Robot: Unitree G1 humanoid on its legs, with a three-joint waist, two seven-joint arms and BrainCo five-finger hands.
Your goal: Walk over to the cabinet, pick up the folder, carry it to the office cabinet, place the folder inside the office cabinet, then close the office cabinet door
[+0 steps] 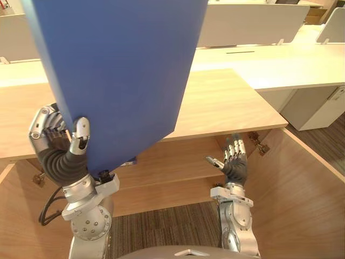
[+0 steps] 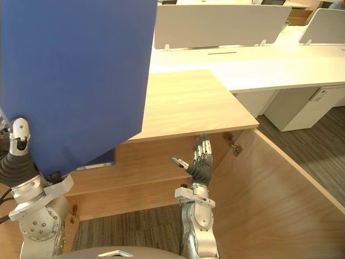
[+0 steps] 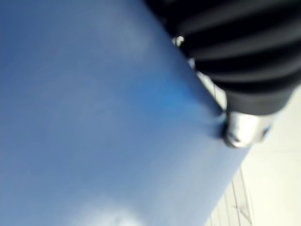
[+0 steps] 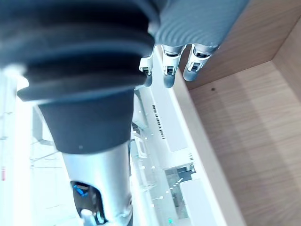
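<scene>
The two-handed grasp is judged to be still in the making: the blue folder [image 1: 124,70] is held up in front of the office cabinet [image 1: 226,102], whose right door [image 1: 302,189] is swung wide open. The folder is clamped near its lower corner by the left hand [image 1: 56,141], the thumb [image 1: 81,132] pressed on the near face and the fingers curled behind the edge. Most of the sheet stands above the cabinet top, tilted, with only its lowest corner hanging before the opening. The right hand [image 1: 235,156] is held empty at the opening, fingers straight and slightly apart.

Next, the right hand probably has to close on the folder too, so that both hands hold it.

The folder is seen as a plain, flat, stiff-looking panel of even matt blue, without visible markings.
</scene>
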